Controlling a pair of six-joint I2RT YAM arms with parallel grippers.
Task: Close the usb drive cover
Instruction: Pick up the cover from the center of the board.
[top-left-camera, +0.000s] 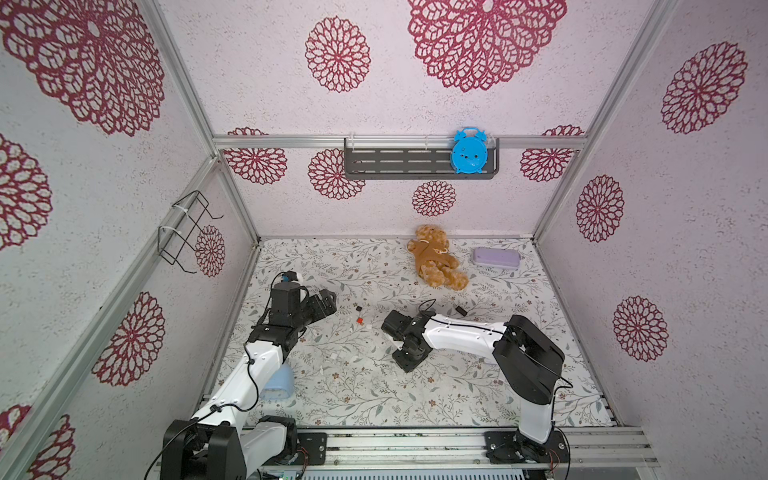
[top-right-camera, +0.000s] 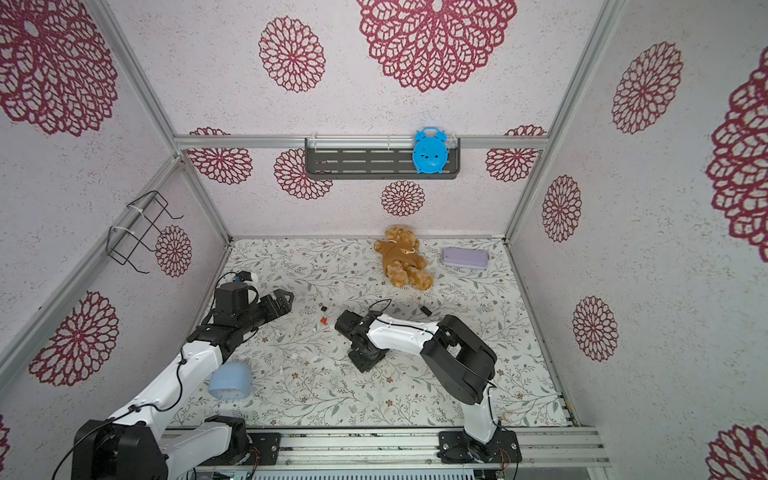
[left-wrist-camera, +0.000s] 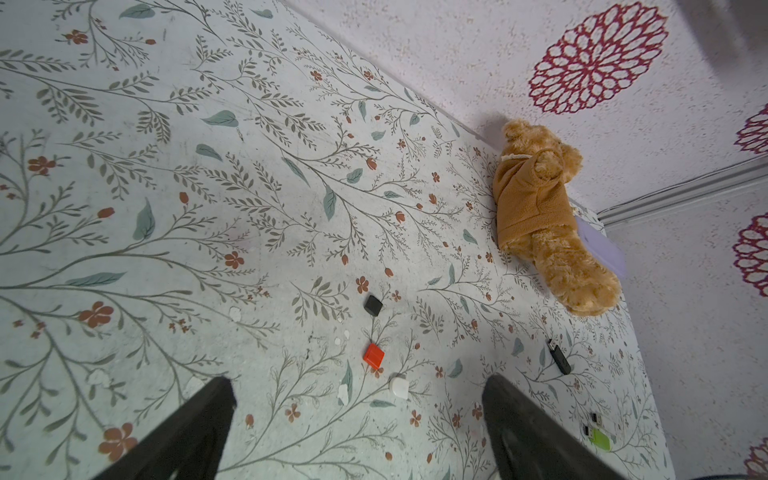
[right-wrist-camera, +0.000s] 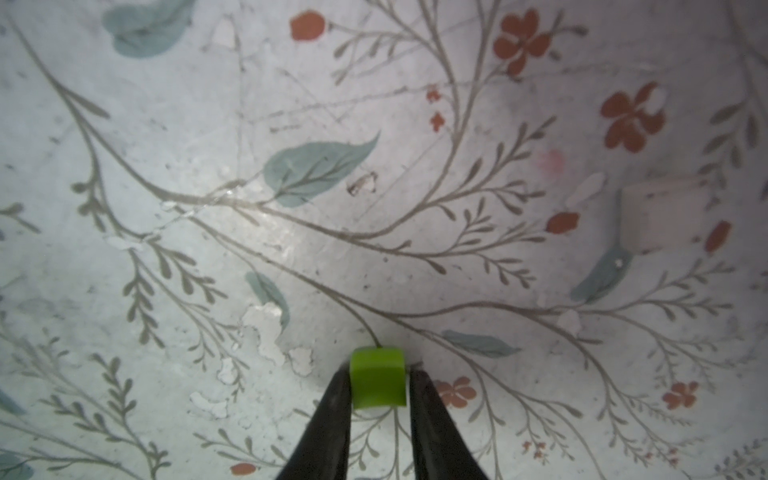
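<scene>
Only wrist-visible: green cap (right-wrist-camera: 377, 384) between jaws

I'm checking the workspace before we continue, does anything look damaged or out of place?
Yes. The floral table covering is damaged: white patches where the print has flaked off, right beside the green cap between the right gripper's fingers.

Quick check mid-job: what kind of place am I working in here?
Most likely a staged robot test booth, not a real room: an aluminium frame holding patterned wallpaper panels, a slotted mounting rail along the front, and props such as a teddy bear.
</scene>
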